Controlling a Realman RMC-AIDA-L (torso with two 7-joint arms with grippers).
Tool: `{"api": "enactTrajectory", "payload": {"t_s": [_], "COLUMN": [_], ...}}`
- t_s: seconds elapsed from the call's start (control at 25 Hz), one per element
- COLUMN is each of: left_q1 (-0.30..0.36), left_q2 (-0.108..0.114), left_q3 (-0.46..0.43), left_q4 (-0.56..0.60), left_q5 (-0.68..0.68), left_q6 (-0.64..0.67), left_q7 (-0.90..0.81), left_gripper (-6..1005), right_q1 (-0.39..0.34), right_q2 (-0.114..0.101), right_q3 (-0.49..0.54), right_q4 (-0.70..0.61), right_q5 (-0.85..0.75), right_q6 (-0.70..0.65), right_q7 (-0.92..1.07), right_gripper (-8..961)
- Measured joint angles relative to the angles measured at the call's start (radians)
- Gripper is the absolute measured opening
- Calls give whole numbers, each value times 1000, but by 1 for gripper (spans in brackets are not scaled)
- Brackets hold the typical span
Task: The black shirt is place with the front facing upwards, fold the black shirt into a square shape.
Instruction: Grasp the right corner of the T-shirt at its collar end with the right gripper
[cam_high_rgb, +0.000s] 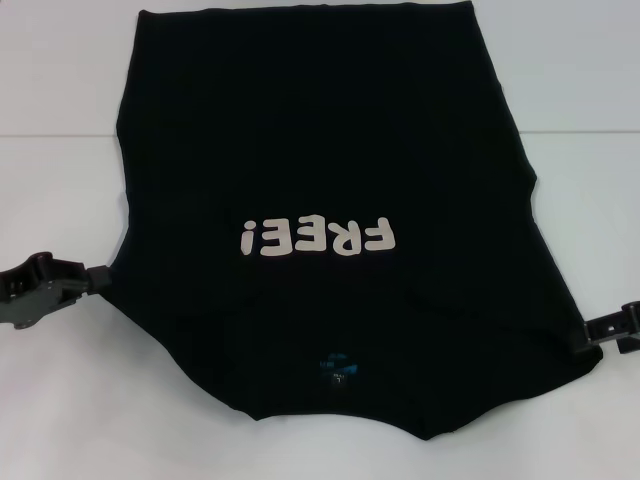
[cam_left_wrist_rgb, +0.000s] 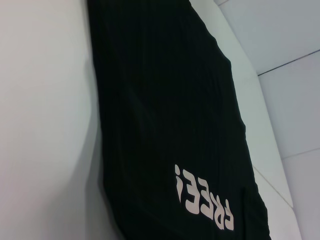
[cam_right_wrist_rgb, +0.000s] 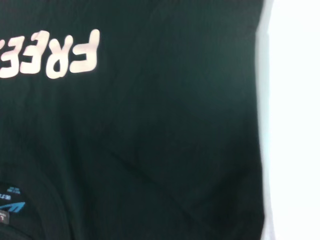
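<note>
The black shirt (cam_high_rgb: 320, 170) lies flat on the white table, front up, its collar and blue neck label (cam_high_rgb: 335, 368) toward me. Its off-white "FREE!" lettering (cam_high_rgb: 315, 237) reads upside down from here. No sleeves stick out at the sides. My left gripper (cam_high_rgb: 100, 273) sits at the shirt's left edge, level with the lettering. My right gripper (cam_high_rgb: 588, 333) sits at the right edge near the shoulder. The left wrist view looks along the shirt (cam_left_wrist_rgb: 170, 110) and its lettering (cam_left_wrist_rgb: 202, 197). In the right wrist view the shirt (cam_right_wrist_rgb: 150, 140) fills all but the right side of the picture, with the label (cam_right_wrist_rgb: 12, 205) at one corner.
The white table (cam_high_rgb: 60, 120) shows on both sides of the shirt and in front of the collar. A seam line in the tabletop (cam_high_rgb: 55, 137) runs across behind the middle of the shirt. The shirt's hem reaches the far edge of the head view.
</note>
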Motion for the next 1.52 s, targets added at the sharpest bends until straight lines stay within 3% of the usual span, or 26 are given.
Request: {"api": "enactTrajectory", "payload": {"t_s": [0.44, 1.52], "left_q1": [-1, -1], "left_q2": [-1, -2], "left_q3": [0, -10], "left_q4": [-1, -1], "left_q5": [0, 0], "left_q6": [-7, -8], "left_q7": [0, 0], "left_gripper": [29, 29], "right_q1": [3, 22], "right_q2": [24, 57], "right_q3": [-11, -11], "right_q4": [9, 27], "right_q5": [-5, -4], "right_q6": [19, 74], "right_q7": [-7, -4], "right_gripper": [860, 765]}}
